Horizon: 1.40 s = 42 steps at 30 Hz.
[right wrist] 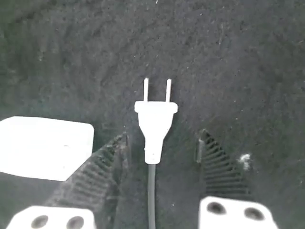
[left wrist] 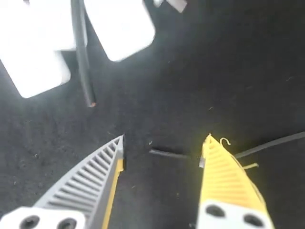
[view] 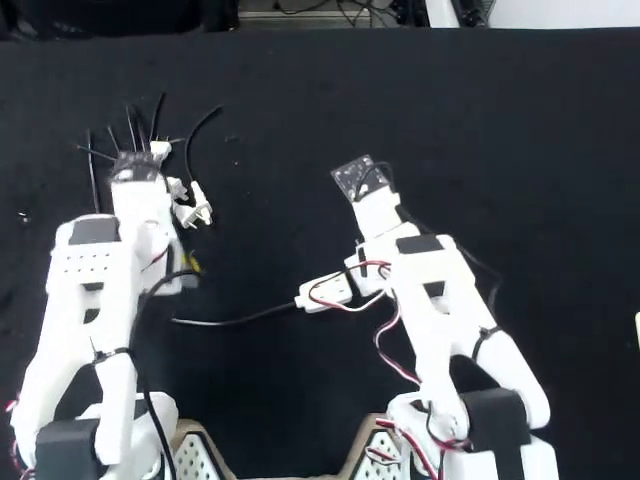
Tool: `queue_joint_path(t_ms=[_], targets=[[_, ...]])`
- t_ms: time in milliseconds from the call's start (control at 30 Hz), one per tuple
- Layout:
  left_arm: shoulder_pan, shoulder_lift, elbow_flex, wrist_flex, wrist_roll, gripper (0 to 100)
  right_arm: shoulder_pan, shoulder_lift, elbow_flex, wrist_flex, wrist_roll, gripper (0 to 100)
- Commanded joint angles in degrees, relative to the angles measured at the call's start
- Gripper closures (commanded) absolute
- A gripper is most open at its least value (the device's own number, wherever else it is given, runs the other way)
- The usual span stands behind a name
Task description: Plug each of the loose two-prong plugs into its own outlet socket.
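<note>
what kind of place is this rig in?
Probably a robotics lab bench, not a home: black-covered table, two-prong plug laid out before the right gripper, loose cables behind the table.

A: table cloth [view: 520, 120]?
B: plain black, pale lint specks.
A: left gripper [left wrist: 164, 143]?
B: grey finger [left wrist: 90, 176], yellow finger [left wrist: 224, 176], both ribbed. White mounts.
A: right gripper [right wrist: 163, 138]?
B: black fingers [right wrist: 219, 167], same ribbing.
A: plug [right wrist: 156, 119]?
B: white body, silver prongs, grey cord. outlet block [right wrist: 45, 148] is white.
A: arms [view: 90, 290]?
B: white with black joints. Red and white wires [view: 385, 340] on the right one.
</note>
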Motion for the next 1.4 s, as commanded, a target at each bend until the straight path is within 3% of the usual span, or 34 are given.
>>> queue_joint_path(t_ms=[0,133,267,467,667,833,1100,1233,1367], targets=[[2.9,-0.2,-5.1,-2.4,3.0,74,1.8,2.0,-3.1,-0.5,3.2,78.3],[3.0,-0.2,0.0,-9.1,6.8,74,4.1,8.8,-6.1,-4.0,5.0,83.3],[3.2,-0.2,5.4,-13.6,7.9,74,5.1,12.6,-9.2,-2.7,4.7,98.2],[6.0,-0.8,12.3,-19.9,7.9,74,5.6,1.1,-8.0,0.6,-0.4,98.8],[6.3,-2.5,11.7,-19.5,12.0,74,-7.1,-23.3,0.2,6.2,-0.6,98.8],[5.5,-14.2,12.5,-14.2,13.3,74,-19.2,-38.2,11.3,0.4,-1.0,98.8],[6.1,-42.0,25.6,-18.7,14.2,74,-29.2,-52.3,28.6,-13.5,-1.1,98.8],[7.0,-52.0,29.9,-18.7,14.2,74,-32.2,-55.4,31.2,-14.2,-1.1,98.8],[12.4,-58.6,32.4,-17.3,14.0,74,-33.1,-55.4,31.5,-14.1,-1.1,98.8]])
